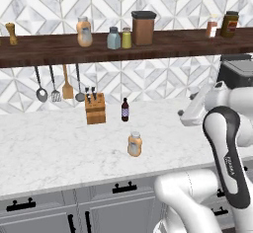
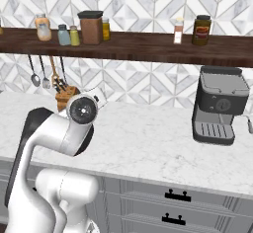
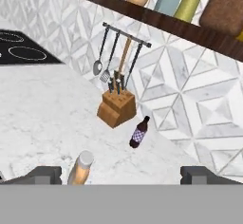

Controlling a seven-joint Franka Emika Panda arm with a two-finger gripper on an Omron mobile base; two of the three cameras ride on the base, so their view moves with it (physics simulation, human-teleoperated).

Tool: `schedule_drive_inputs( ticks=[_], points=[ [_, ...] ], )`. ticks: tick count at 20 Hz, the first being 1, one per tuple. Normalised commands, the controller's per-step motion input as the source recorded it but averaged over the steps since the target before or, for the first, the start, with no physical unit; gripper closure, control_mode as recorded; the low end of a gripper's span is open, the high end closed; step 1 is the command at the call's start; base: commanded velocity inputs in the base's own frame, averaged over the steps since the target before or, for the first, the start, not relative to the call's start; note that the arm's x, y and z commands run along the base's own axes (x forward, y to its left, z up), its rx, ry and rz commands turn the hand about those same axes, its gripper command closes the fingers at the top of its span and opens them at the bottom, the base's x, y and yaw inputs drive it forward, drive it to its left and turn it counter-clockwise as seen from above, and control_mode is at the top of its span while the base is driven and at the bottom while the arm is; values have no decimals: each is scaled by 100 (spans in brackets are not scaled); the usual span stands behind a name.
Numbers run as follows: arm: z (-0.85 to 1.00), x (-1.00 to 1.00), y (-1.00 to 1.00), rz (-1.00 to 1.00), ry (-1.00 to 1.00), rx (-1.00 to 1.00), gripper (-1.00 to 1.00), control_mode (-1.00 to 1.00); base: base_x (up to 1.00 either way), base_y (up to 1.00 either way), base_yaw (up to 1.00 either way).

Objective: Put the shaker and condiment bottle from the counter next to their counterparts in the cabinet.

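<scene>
The end effector (image 3: 121,173) is hovering with fingers spread apart, the squat orange-tan pale-capped condiment bottle (image 3: 79,168) standing on the marble desk (image 3: 42,118) off to its side. Judging so, it is lining up a grasp; moving over to the bottle comes next.

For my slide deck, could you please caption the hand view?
Open fingers hover off to the side of the orange bottle on the counter, near the knife block.

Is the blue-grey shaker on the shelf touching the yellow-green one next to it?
Cannot tell. In the left base view the blue-grey shaker and yellow-green shaker stand side by side on the shelf with edges meeting; no clear gap or contact shows.
</scene>
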Motion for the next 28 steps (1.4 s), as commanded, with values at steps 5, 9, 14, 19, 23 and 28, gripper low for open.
schedule_drive_inputs(
  ticks=[5, 9, 14, 19, 23, 28],
  points=[
    [-13, -39, 0, 0, 24, 11, -100, -100, 0, 0, 0],
    [-35, -56, 0, 0, 11, 14, -100, -100, 0, 0, 0],
    [-37, -31, 19, -4, 4, 3, -100, -100, 0, 0, 0],
    [3, 5, 37, -12, 10, 0, -100, -100, 0, 0, 0],
    [9, 3, 30, -14, 5, -1, -100, -100, 0, 0, 0],
    [0, 0, 29, -11, 1, -10, -100, -100, 0, 0, 0]
  ],
)
